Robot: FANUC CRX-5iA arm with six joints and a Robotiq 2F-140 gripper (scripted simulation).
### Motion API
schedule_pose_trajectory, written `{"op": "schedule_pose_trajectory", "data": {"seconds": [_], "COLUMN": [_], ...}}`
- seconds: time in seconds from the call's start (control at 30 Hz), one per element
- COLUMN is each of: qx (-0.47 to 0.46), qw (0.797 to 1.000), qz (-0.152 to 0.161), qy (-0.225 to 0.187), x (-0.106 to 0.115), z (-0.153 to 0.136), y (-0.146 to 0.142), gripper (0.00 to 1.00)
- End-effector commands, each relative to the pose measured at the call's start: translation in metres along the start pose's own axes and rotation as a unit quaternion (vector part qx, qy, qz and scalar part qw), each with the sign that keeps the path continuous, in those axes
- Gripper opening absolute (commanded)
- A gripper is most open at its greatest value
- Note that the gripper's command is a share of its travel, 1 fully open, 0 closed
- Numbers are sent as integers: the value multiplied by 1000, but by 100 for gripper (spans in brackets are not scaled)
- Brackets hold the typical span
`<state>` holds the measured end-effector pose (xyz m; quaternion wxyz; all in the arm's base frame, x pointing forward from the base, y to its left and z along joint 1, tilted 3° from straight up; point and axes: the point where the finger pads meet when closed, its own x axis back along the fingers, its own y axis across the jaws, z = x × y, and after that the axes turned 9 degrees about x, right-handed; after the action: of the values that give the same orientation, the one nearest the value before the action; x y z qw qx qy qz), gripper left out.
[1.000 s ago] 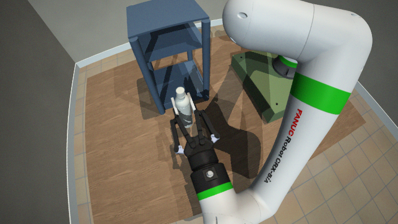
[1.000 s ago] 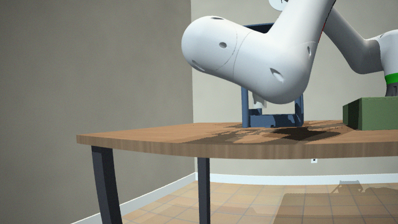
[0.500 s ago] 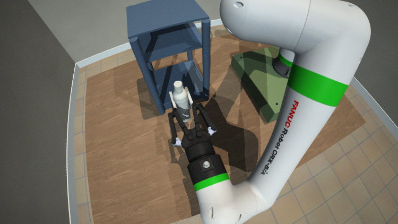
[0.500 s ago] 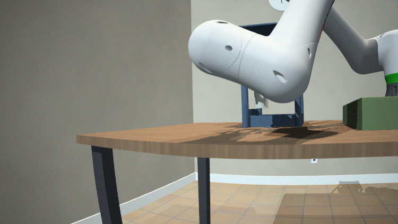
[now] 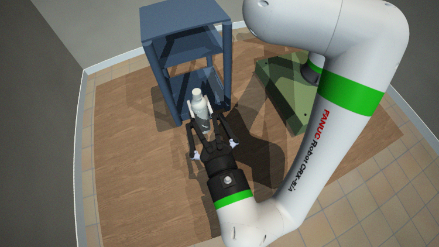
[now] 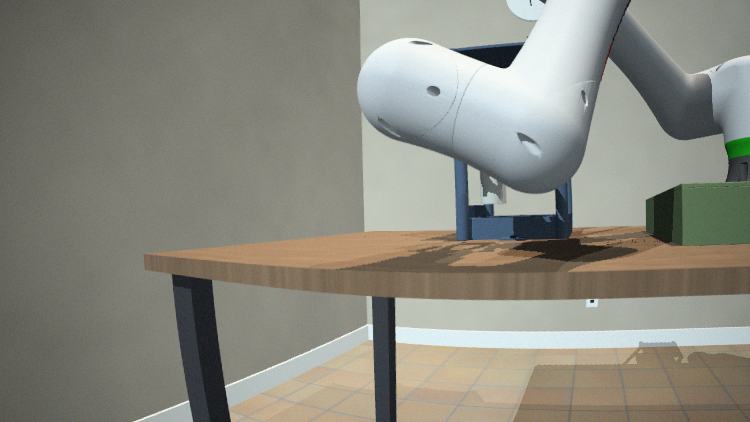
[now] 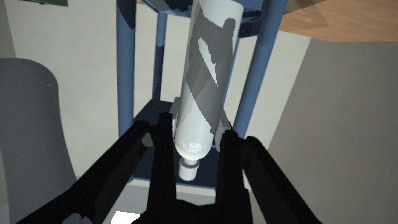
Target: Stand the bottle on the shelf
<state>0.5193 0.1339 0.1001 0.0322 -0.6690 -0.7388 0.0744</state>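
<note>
Pincer (image 7: 197, 135) clamps white bottle (image 7: 207, 85); blue shelving unit (image 7: 126, 65) posts flank bottle behind.
</note>
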Motion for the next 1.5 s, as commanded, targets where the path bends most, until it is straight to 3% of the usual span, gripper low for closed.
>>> {"op": "schedule_pose_trajectory", "data": {"seconds": [0.0,0.3,1.03,1.47], "qx": [0,0,0,0], "qw": [1000,1000,1000,1000], "qz": [0,0,0,0], "qy": [0,0,0,0], "x": [0,0,-5,-26], "z": [0,2,3,3], "y": [-2,-16,-17,-17], "gripper": [0,0,0,0]}}
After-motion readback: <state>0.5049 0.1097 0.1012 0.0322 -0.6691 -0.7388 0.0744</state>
